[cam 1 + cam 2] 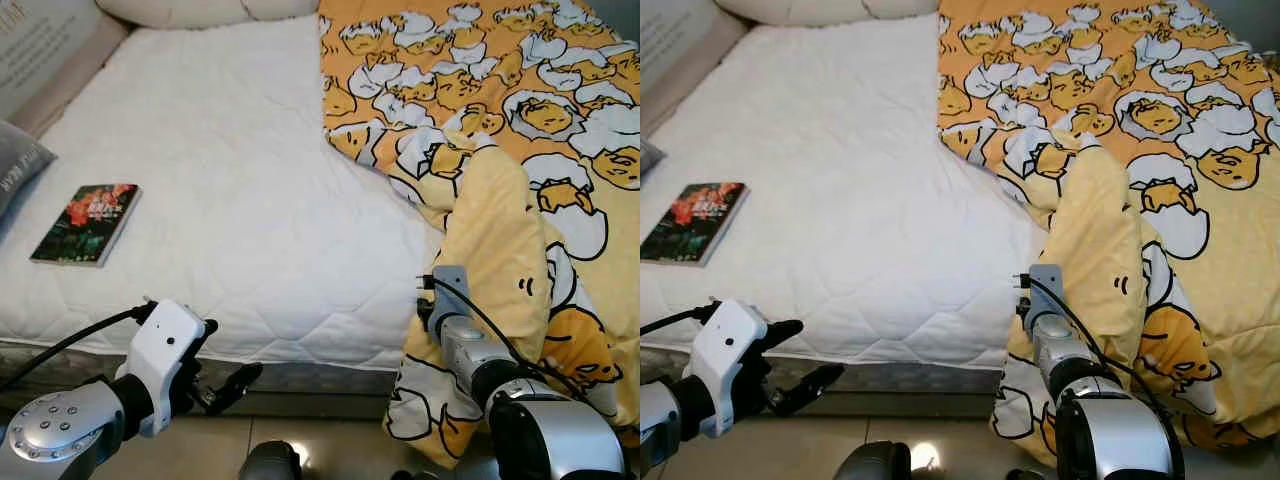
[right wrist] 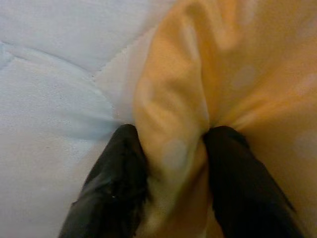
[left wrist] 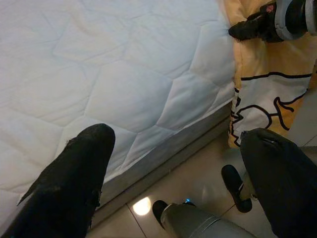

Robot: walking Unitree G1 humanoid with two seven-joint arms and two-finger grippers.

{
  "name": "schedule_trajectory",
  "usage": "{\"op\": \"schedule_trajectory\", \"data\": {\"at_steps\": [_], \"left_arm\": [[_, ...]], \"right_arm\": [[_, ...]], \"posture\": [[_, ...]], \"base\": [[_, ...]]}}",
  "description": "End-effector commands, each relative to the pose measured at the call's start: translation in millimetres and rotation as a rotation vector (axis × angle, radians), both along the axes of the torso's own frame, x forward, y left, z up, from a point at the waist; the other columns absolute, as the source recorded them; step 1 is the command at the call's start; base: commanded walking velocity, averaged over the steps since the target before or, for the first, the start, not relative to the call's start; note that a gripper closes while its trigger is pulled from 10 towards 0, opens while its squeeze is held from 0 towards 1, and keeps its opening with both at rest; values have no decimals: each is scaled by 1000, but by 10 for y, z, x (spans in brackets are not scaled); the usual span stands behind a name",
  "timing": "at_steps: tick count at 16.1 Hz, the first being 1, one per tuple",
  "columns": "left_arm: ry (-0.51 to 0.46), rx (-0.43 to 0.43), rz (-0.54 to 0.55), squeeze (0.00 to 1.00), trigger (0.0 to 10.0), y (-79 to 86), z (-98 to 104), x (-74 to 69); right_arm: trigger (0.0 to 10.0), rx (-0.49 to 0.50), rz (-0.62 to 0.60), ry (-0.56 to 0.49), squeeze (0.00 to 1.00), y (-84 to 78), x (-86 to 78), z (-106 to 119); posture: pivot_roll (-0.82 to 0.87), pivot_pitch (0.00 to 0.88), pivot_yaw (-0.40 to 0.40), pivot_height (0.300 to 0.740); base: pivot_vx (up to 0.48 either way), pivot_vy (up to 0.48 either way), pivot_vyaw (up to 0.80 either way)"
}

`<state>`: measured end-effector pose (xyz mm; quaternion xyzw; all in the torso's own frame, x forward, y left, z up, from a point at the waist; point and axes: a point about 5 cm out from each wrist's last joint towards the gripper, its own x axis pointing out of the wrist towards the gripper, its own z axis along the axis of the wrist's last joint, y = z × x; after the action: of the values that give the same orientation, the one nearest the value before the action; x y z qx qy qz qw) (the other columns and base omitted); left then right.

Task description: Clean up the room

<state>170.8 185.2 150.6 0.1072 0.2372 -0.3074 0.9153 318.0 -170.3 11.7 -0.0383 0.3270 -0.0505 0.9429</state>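
Observation:
A yellow blanket (image 1: pixel 480 90) printed with cartoon egg figures covers the right part of the bed and spills over its front edge toward the floor. My right gripper (image 2: pixel 173 139) is at that front edge, shut on a plain yellow fold of the blanket (image 2: pixel 173 99); its wrist (image 1: pixel 450 300) shows against the hanging cloth. My left gripper (image 1: pixel 225 360) is held well above the bed's front edge, open, with nothing between its fingers (image 3: pixel 89 163). A dark book (image 1: pixel 87 222) with red flowers on its cover lies on the bare white mattress (image 1: pixel 230 180) at the left.
A white pillow (image 1: pixel 200 8) lies at the head of the bed and a grey cushion (image 1: pixel 20 165) at the left edge. A large beige cushion with printed writing stands at the top left. Shiny tiled floor (image 1: pixel 320 430) runs along the bed's front.

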Motion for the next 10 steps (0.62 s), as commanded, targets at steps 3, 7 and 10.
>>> {"op": "schedule_trajectory", "data": {"at_steps": [3,7,10], "left_arm": [[-15,4,22,0,10000,-8,14,31],[-11,3,-17,0,10000,-59,-66,112],[-24,10,-14,0,10000,-70,-131,211]], "right_arm": [[0,-1,8,30,0,-42,-41,-42],[0,41,11,-12,0,-50,26,33],[0,75,7,-27,0,-82,37,50]], "posture": [[428,130,57,740],[407,50,21,740],[387,0,-17,740]], "base": [[0,0,0],[0,0,0],[0,0,0]]}}
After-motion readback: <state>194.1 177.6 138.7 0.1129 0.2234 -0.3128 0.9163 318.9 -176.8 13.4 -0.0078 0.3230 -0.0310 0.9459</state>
